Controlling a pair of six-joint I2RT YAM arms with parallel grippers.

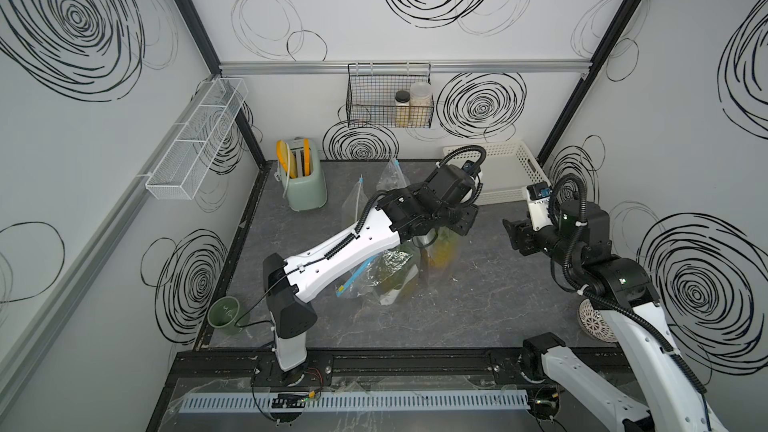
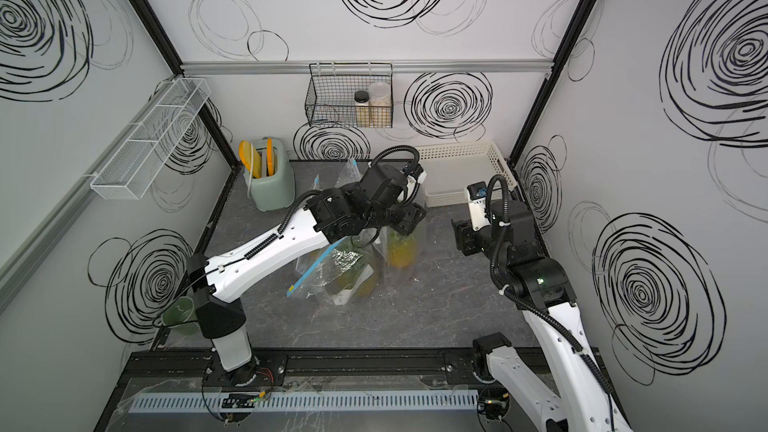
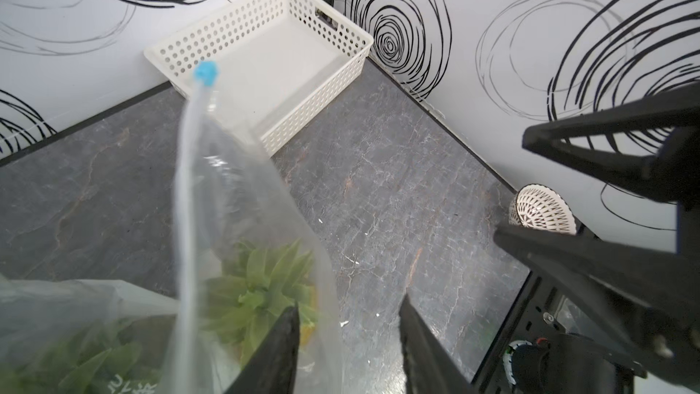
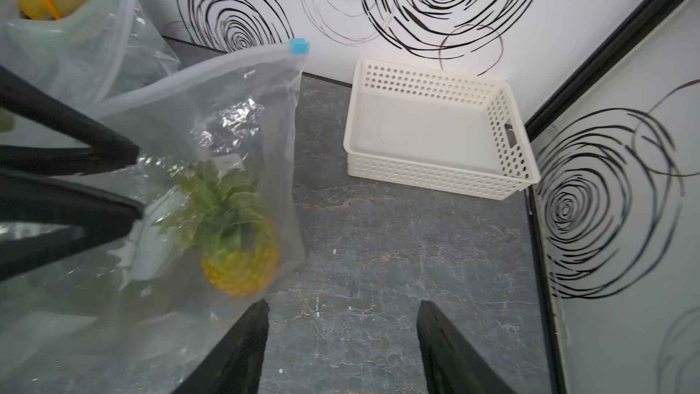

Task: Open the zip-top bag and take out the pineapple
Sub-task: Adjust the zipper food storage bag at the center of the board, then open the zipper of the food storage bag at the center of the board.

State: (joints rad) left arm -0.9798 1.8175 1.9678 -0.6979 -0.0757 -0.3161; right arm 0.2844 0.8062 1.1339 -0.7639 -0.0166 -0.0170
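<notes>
- Clear plastic! Is that the zip-top bag (image 4: 242, 115)? Where is it?
- Yes. It stands near the middle of the grey tabletop (image 1: 478, 317). The pineapple (image 4: 239, 263) is inside it, yellow at the bottom, green leaves on top.
- Where is the left tool (image 3: 348, 303)?
- In both top views it hangs right over the bag, tilted well forward. Its two fingers are spread apart. They pinch nothing.
- Does it touch the bag?
- One finger (image 3: 280, 350) sits in front of the bag's side, just beside the green leaves. I cannot tell if it touches the plastic. The other finger is over bare tabletop.
- And the right tool (image 4: 344, 303)?
- In both top views it is at 3 o'clock from the bag, apart from it. Its fingers are spread wide too, with only grey tabletop between them. The pineapple is off to one side of it, not between the fingers.
- Is the bag open?
- The blue slider (image 4: 298, 47) sits at one end of the zip strip. I cannot tell if the zip is open.
- What else is near?
- A white basket (image 4: 435, 180) is at 1 o'clock from the bag, in the far corner. More clear bags (image 1: 386, 276) lie just beside it at 8 o'clock. A green toaster (image 1: 305, 184) stands at 10 o'clock.
</notes>
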